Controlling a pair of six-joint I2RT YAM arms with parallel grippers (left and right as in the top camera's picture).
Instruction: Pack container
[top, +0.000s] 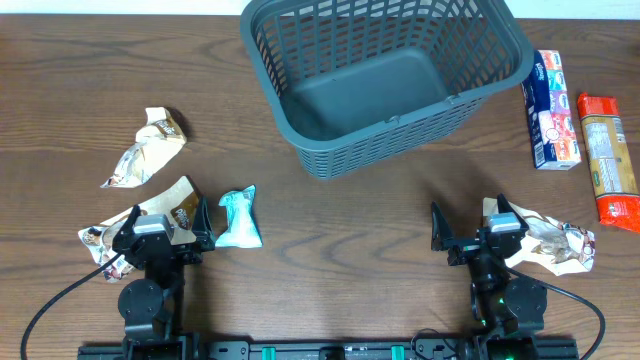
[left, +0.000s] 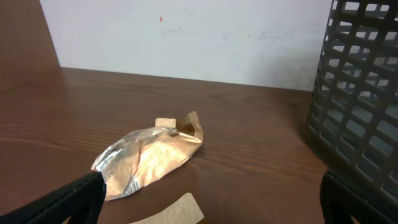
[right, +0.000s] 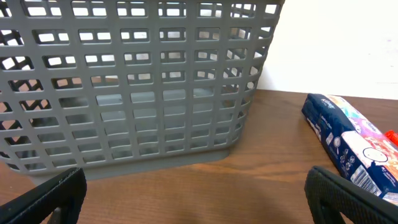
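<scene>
Grey slotted container (top: 390, 140) on a wooden table (top: 340, 230).
Left gripper (top: 168, 220) and right gripper (top: 468, 225) gape wide, gripping nothing.

Overhead, the container (top: 340, 150) loses its far rim to the top edge! Near-left of it, a crumpled packet (top: 98, 240) lies partly hidden under the left arm (top: 150, 268). Near-right, another crumpled packet (top: 562, 245) is half covered by the right arm (top: 495, 272). On the right wrist view, the blue packet (right: 348, 140) right of the container runs off frame, its print too blurred to read.
</scene>
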